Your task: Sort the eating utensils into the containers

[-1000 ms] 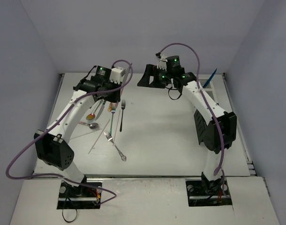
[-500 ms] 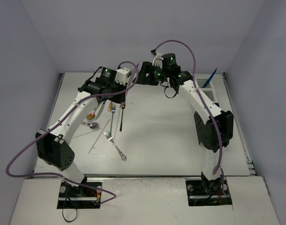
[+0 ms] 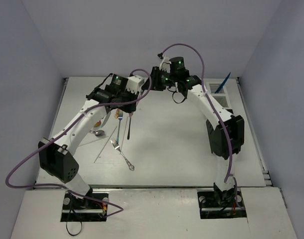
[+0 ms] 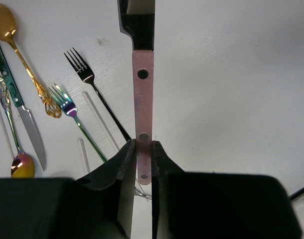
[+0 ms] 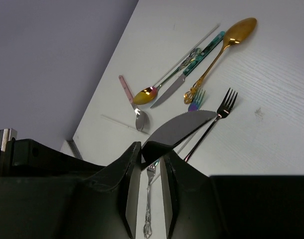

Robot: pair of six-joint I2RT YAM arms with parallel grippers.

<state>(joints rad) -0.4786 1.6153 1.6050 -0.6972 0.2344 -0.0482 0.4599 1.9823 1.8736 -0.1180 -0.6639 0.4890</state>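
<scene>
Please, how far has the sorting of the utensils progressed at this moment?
Done: the blue knife appears to stand in the white container at the right. In hand: the left gripper is shut on the pink-handled knife, whose blade lies between the fingers of the right gripper; whether they grip it, I cannot tell. Left: the gold spoon, black fork, silver fork and others lie on the table.
</scene>
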